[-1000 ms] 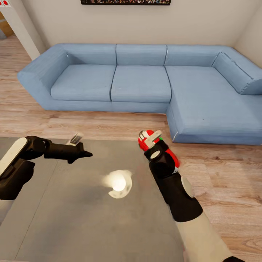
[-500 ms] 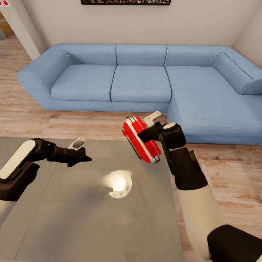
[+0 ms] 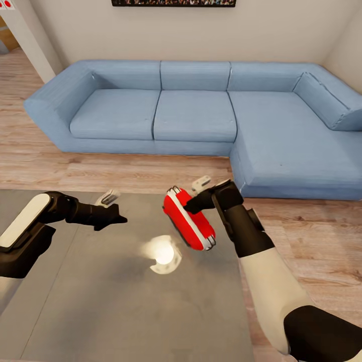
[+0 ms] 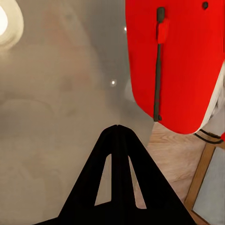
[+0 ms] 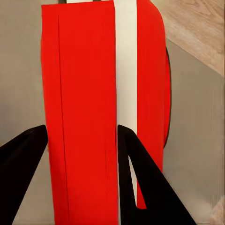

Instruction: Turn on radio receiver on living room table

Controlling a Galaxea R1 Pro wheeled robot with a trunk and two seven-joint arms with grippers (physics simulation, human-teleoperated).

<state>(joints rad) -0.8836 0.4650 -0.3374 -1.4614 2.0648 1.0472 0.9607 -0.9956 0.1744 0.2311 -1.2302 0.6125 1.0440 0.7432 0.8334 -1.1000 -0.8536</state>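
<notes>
Above the table (image 3: 100, 301), radio receiver (image 3: 188, 226) lowered, clamped in right end effector (image 3: 193, 201).

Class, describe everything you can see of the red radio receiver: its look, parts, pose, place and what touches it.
The radio receiver is a bright red, rounded oblong case, smooth like plastic, with white stripes and trim. A thin dark strip with a small red slider runs along one face in the left wrist view. It is tilted above the grey table, near its far right edge. The right gripper clamps it between both fingers; nothing else touches it.
</notes>
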